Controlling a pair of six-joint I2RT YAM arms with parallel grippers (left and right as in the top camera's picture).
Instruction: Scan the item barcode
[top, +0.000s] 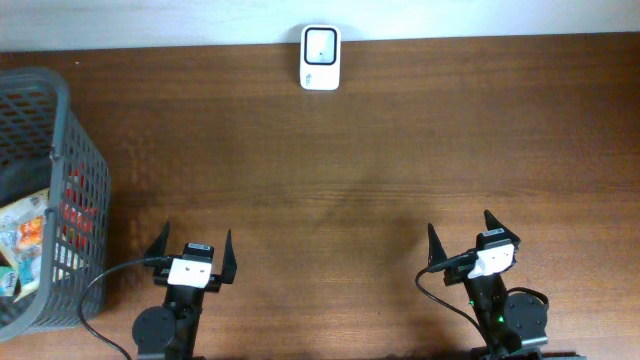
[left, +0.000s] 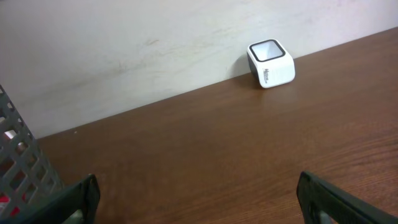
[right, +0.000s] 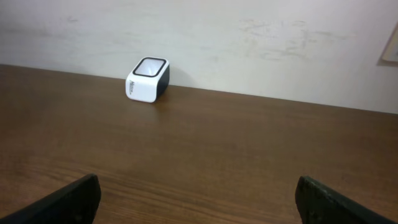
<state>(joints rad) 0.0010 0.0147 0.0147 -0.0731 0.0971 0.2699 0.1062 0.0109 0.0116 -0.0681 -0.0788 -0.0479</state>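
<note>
A white barcode scanner with a dark-rimmed window stands at the table's far edge against the wall; it also shows as a small white box in the left wrist view and as the same box in the right wrist view. Packaged items lie in the grey basket at the left. My left gripper sits open near the front edge, right of the basket, nothing between its fingers. My right gripper is open at the front right, also holding nothing.
The basket's mesh wall stands close on the left of my left gripper. Black cables trail from both arm bases. A pale wall runs behind the brown wooden table.
</note>
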